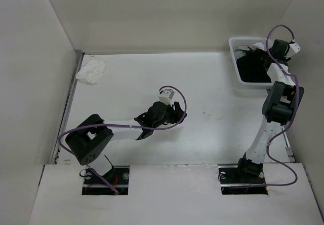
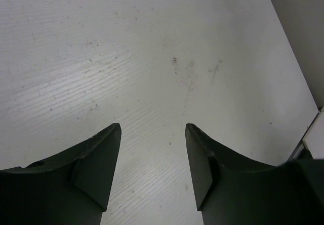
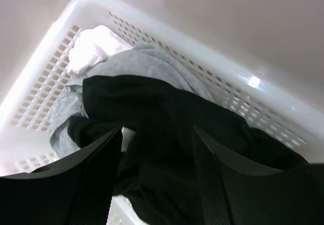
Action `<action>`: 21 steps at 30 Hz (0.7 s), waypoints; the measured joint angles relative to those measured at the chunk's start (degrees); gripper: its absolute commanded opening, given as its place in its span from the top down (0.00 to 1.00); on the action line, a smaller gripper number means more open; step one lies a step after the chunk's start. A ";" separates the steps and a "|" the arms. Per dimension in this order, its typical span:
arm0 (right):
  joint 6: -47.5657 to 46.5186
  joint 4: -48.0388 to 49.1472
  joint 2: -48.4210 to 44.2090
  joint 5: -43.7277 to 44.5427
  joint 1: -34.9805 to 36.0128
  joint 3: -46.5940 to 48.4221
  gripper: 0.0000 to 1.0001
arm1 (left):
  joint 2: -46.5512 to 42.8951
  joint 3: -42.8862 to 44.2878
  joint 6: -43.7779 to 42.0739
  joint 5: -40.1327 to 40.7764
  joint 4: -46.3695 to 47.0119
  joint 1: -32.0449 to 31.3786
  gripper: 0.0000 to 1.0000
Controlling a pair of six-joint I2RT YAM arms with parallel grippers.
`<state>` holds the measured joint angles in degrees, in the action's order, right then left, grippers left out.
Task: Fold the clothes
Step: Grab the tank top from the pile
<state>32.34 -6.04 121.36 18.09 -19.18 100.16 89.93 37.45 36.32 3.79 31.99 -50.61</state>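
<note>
Far R corner of the bench [image 1: 152, 78] there's a white basket [image 1: 234, 58], and the black shirt [image 3: 167, 128] is inside it, bunched in a heap, not laid out. Around it: grey garments [image 3: 152, 63] packed at one end of the basket, partly under the shirt's edge, w/ a white scrap [image 3: 91, 50] on top of them against the slotted wall. The basket walls ring the heap on all sides I can see. From above, the R arm [image 1: 276, 108] reaches over the basket and hides a good part of it. Way off at the far L of the bench lies a rumpled white cloth [image 1: 91, 72], well apart from everything. In the R wrist view the shirt's bulk runs slantwise, from the greys at upper L down to lower R along the basket wall. No collar, sleeve or hem shows, so can't tell which way it points. R jaws stand wide apart right over the black heap, nothing pinched between them; can't tell if the tips touch the fabric. L arm [image 1: 121, 129] is out mid-bench, L jaws wide open too, holding nothing, just bare scuffed bench below.
</note>
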 measured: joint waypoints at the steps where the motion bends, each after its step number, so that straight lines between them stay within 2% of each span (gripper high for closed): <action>1: 0.00 -0.22 1.36 -0.52 0.00 1.53 0.39 | 0.13 0.00 0.11 0.00 0.33 0.31 0.47; 6: 0.39 -2.16 4.42 -3.32 0.13 4.13 0.57 | 1.31 0.00 0.55 -0.55 1.11 0.98 0.47; 8: 0.70 -2.75 5.20 -4.24 0.13 4.94 0.78 | 1.79 0.00 0.68 -0.90 1.27 0.98 0.47; 9: 0.72 -2.97 5.51 -4.74 0.13 5.31 0.92 | 1.86 0.00 0.74 -1.05 1.22 0.98 0.47; 11: 2.03 -3.13 5.75 -5.99 0.11 5.60 1.00 | 1.90 0.00 0.81 -1.16 1.29 0.98 0.47; 13: 2.62 -2.38 5.55 -6.71 0.07 5.18 1.00 | 1.90 0.00 0.94 -1.27 1.33 1.09 0.48; 16: 4.50 2.99 1.20 -8.46 0.02 -2.36 1.00 | 1.90 0.00 1.01 -1.33 1.44 1.09 0.48; 21: 6.67 11.58 -15.28 -10.23 0.42 -16.20 1.00 | 1.90 0.00 1.03 -1.49 1.81 1.18 0.48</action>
<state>39.00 5.54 106.08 7.86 -18.76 83.96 91.83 37.45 37.34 2.31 33.80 -49.43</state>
